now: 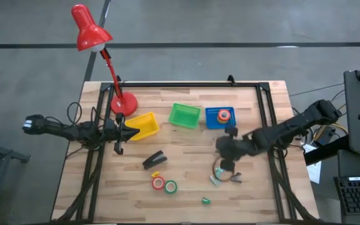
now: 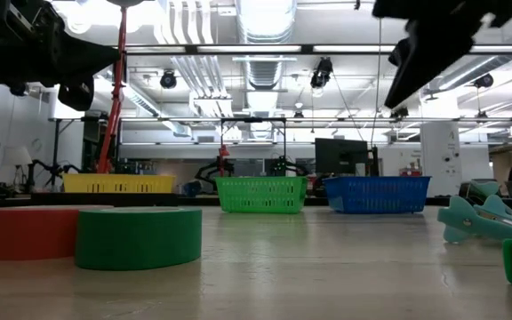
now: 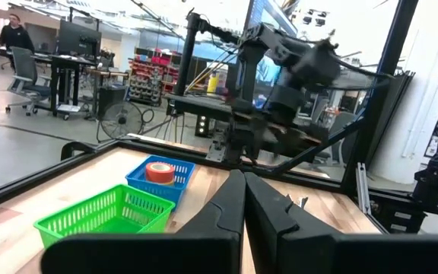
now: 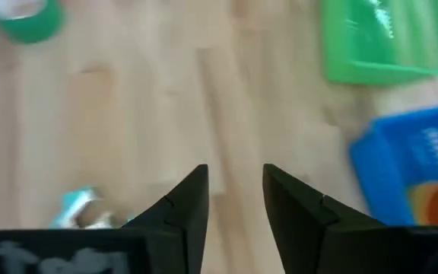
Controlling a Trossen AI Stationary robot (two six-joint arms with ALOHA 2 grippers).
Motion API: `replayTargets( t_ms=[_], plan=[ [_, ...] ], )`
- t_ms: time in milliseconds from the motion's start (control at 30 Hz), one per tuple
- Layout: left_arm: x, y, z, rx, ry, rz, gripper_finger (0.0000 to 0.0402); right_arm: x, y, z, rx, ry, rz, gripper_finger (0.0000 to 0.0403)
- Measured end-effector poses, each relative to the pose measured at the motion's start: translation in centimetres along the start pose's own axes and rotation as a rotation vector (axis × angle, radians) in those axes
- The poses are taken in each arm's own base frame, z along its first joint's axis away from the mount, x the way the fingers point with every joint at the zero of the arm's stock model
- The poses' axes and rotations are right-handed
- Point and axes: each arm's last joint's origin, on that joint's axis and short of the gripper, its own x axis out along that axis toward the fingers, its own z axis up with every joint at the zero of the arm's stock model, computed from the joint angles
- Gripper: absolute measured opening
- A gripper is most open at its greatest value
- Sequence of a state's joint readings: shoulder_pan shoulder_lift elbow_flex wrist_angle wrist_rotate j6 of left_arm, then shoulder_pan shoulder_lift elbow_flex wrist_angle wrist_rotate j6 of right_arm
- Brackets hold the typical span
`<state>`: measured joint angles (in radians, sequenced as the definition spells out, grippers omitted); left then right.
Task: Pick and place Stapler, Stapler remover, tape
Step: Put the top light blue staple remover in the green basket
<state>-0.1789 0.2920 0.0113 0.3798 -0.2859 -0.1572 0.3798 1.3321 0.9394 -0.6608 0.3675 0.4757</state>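
3 small baskets [image 1: 145, 124] in a row by the red desk lamp [image 1: 95, 39]: 1 yellow next to its base, then 1 green, 1 blue. Tape rolls: 1 orange [image 1: 224, 114] inside the blue basket, plus 1 red [image 1: 158, 182] & 1 green [image 1: 170, 186] touching, nearer the front edge than the lamp. 1 black stapler [image 1: 154, 160], 1 lamp, 2 arms.

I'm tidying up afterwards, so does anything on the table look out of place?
Yes: several items lie loose on the wood instead of in baskets: the black stapler, a red tape roll touching a green tape roll, and a small green lump alone near the front edge. Nothing looks spilled or damaged.
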Motion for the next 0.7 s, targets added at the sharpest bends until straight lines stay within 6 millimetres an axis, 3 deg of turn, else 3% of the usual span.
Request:
replayTargets(
  t_ms=[200, 433, 700],
  plan=[
    [0.0, 0.0, 0.0, 0.001, 0.003, 0.001, 0.0010, 0.6, 3.9, -1.7, -0.104, -0.059, 0.016, 0.0103],
    [0.0, 0.0, -0.1, 0.002, 0.007, 0.001, 0.0010, 1.7, 7.2, -4.3, -0.152, -0.006, 0.035, 0.0085],
    [0.0, 0.0, -0.1, 0.002, 0.007, 0.001, 0.0010, 2.8, 9.1, -6.3, -0.169, 0.045, 0.024, 0.0070]
  ],
)
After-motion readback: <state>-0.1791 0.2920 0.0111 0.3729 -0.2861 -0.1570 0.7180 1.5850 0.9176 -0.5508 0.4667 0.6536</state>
